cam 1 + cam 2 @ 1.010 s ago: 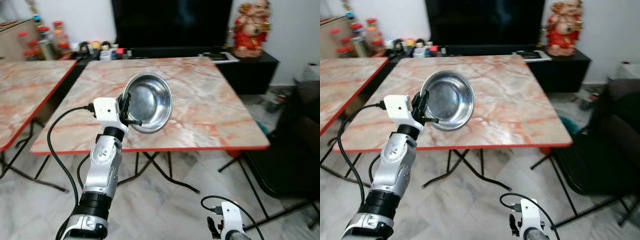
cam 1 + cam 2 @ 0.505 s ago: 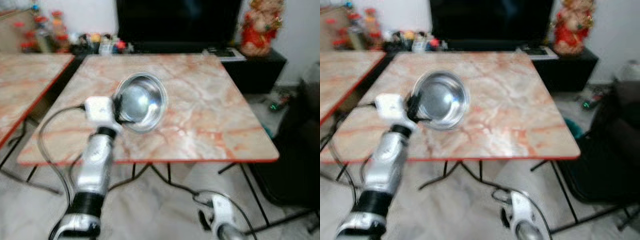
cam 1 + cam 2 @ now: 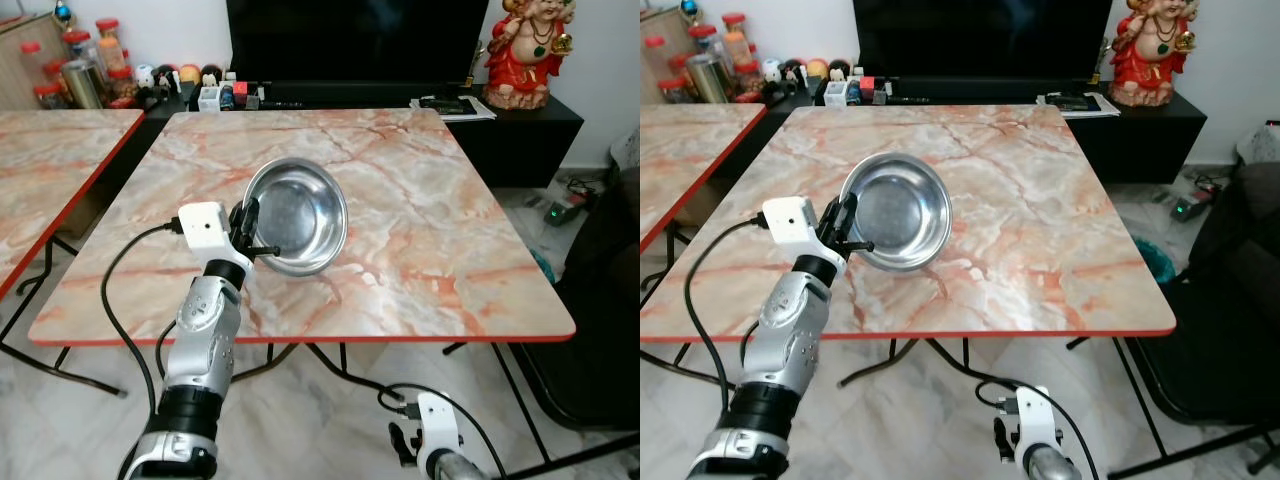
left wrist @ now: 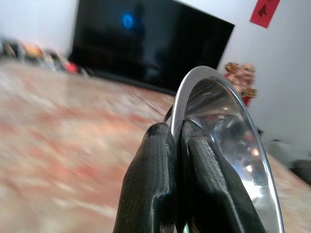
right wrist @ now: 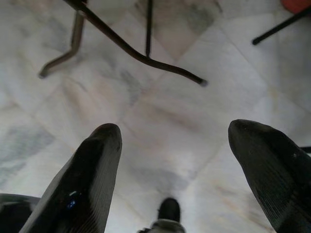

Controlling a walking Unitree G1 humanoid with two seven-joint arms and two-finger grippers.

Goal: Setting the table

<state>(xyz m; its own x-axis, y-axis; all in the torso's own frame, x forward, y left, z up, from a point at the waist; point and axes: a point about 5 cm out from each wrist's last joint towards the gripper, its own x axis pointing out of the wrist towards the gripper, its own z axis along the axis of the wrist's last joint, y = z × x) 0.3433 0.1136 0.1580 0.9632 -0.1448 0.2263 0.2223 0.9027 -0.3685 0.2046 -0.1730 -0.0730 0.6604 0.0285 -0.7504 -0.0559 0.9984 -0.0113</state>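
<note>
The left hand (image 3: 250, 228) pinches the rim of a shiny round steel bowl (image 3: 297, 215), tilted on edge, hollow facing the camera, over the marbled red-edged counter (image 3: 420, 230). A red sign (image 4: 265, 11) carries unreadable characters. The right hand (image 5: 175, 167) hangs spread above the floor.

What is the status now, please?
Left hand shut on steel bowl rim, bowl tilted above marble table. Right hand open, idle over floor. Nothing in the way.
</note>
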